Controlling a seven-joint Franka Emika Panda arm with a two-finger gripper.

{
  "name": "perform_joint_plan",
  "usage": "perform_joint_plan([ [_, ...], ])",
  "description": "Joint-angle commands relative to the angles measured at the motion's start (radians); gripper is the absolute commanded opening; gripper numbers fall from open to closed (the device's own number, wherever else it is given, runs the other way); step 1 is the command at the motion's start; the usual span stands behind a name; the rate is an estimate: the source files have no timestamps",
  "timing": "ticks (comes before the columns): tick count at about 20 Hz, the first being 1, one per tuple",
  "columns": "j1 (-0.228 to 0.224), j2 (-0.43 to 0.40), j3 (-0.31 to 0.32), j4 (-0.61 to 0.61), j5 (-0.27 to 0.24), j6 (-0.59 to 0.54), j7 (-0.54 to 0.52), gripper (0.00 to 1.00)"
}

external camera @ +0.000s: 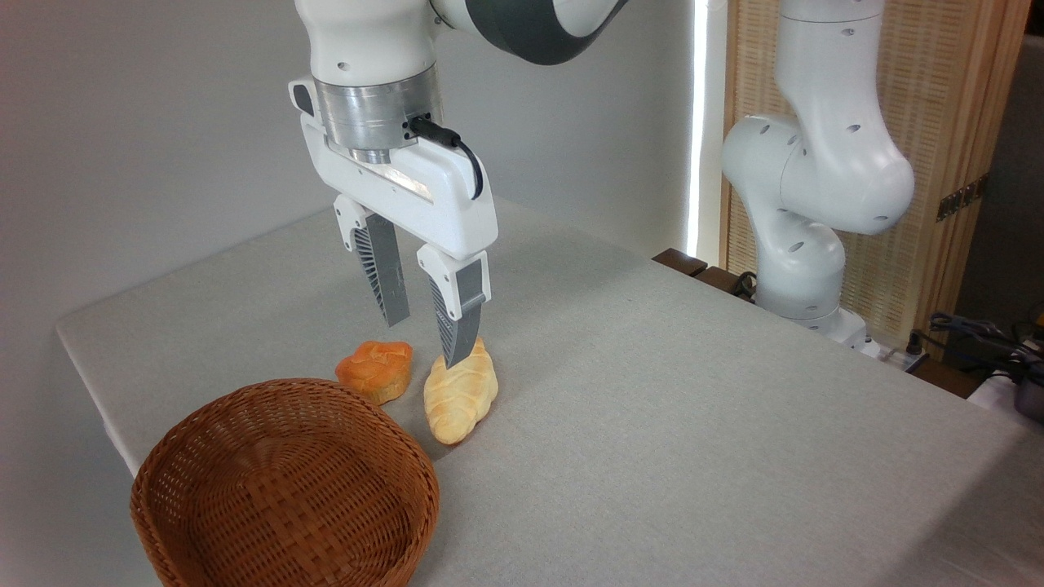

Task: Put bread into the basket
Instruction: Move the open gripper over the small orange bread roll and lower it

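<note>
The bread, a squat lumpy bun with an orange-brown top and paler sides, sits upright on the grey tablecloth just behind the far rim of the basket. It is nearly as wide as it is long, so its long axis is weak; what there is runs roughly left to right, tilting slightly away toward the right. Its domed top faces up.

Just beside it on the right lies a pale yellow ridged loaf, its long axis running from the near left to the far right, with one tapered end toward the basket. Bun and loaf are close, possibly touching at their near sides; the view does not settle it.

The gripper hangs point-down over the two breads, its two ribbed fingers spread moderately apart with nothing between them. The left fingertip is above the bun with clear air under it. The right fingertip overlaps the far end of the loaf in this view; whether it touches it cannot be told.

The round brown wicker basket stands at the near left corner of the table, with nothing inside it.
</note>
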Motion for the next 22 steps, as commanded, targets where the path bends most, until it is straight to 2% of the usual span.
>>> perform_joint_plan([
  [1, -0.017, -0.005, -0.021, -0.03, -0.014, -0.028, -0.026, 1.0],
  [14, -0.019, -0.007, -0.028, -0.029, -0.013, -0.007, -0.023, 1.0],
  [18, -0.022, -0.007, -0.074, -0.072, -0.013, 0.053, -0.024, 1.0],
  [22, -0.079, -0.008, -0.086, -0.145, -0.016, 0.132, -0.027, 1.0],
])
